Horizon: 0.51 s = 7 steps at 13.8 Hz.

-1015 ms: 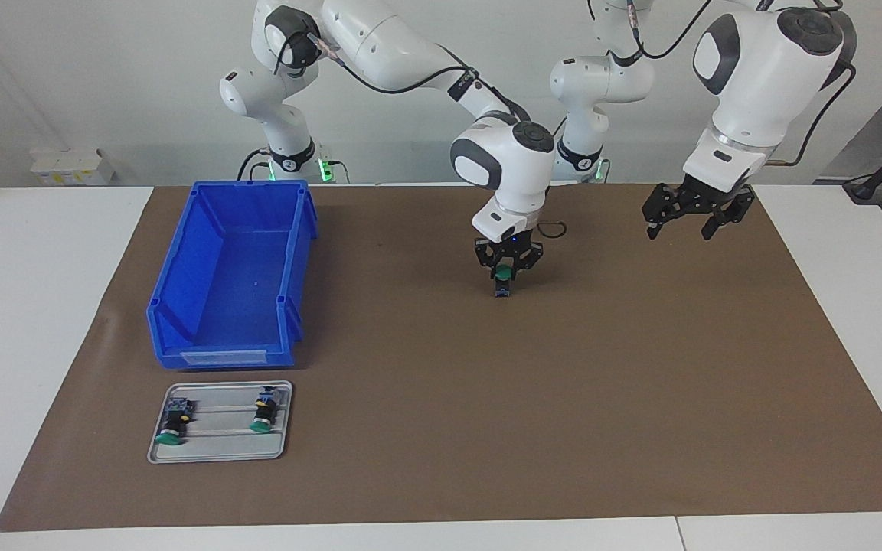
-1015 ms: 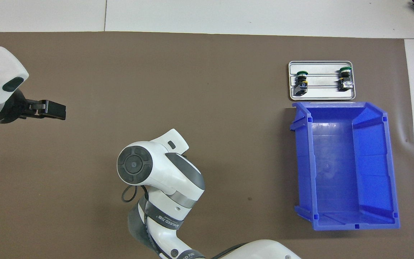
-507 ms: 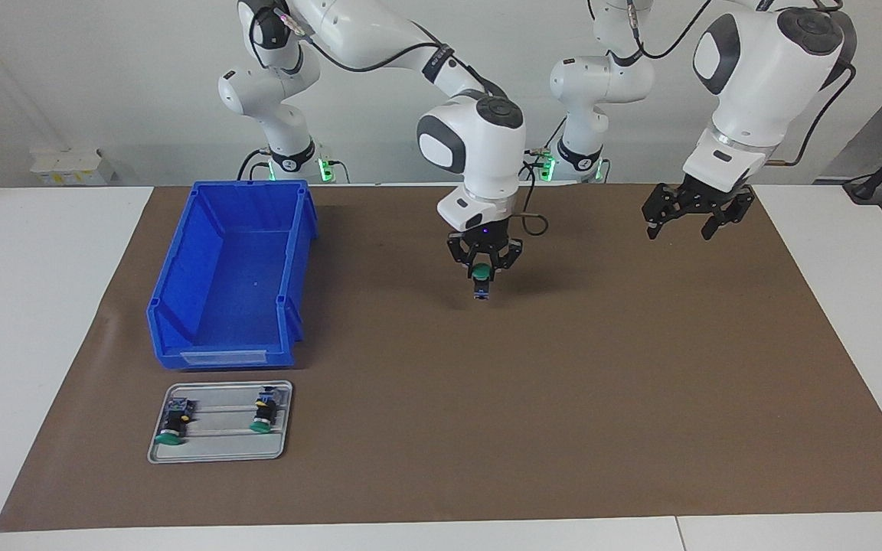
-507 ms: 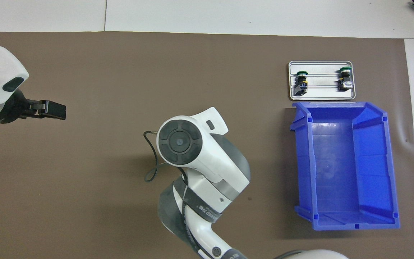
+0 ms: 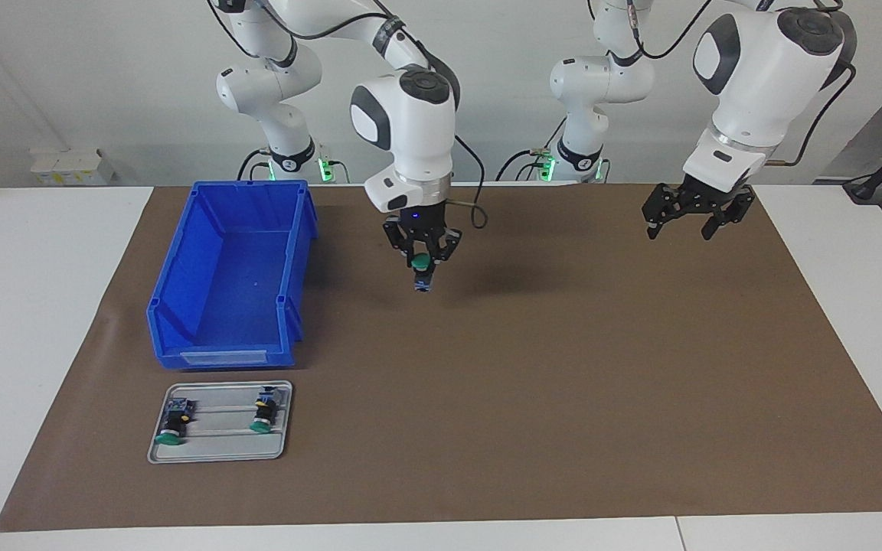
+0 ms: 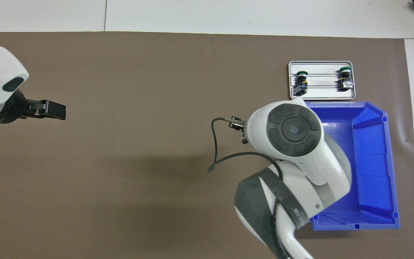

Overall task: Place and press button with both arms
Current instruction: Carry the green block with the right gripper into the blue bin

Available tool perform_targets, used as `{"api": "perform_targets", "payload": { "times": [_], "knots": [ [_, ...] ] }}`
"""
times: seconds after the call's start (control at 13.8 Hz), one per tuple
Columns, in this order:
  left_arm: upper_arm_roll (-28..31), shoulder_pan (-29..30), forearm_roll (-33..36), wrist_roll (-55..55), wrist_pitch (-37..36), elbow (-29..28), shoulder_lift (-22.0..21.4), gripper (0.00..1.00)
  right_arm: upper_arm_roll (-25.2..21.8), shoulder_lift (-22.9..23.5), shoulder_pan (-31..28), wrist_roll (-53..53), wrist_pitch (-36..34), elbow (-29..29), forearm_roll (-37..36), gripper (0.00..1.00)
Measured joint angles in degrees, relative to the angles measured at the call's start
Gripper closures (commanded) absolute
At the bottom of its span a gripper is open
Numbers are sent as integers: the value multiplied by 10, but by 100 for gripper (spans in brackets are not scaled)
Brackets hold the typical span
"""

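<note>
My right gripper (image 5: 420, 261) is shut on the button (image 5: 423, 280), which hangs with its green cap between the fingers and its bluish base pointing down. It is held in the air over the brown mat (image 5: 563, 383), close beside the blue bin (image 5: 181, 337). In the overhead view the right arm's wrist (image 6: 293, 131) covers the gripper and the button. My left gripper (image 5: 682, 220) (image 6: 54, 109) waits open and empty over the mat toward the left arm's end of the table.
The blue bin (image 6: 372, 115) holds nothing. A grey tray (image 5: 219, 451) (image 6: 322, 94) lies just farther from the robots than the bin, with two other green-capped buttons (image 5: 171, 425) (image 5: 263, 413) lying on it. A black cable (image 6: 214, 144) loops from the right wrist.
The right arm has swung with the button from over the middle of the mat toward the blue bin, and is now close beside it. The left arm has not moved.
</note>
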Motion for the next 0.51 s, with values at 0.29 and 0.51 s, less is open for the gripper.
{"api": "perform_targets", "payload": {
  "times": [0.29,0.51],
  "knots": [
    [0,0,0,0,0,0,0,0,-1,-38,-78,-90,-31,-9,0,100],
    [0,0,0,0,0,0,0,0,-1,-42,-130,-161,-43,-13,0,100]
  ]
}}
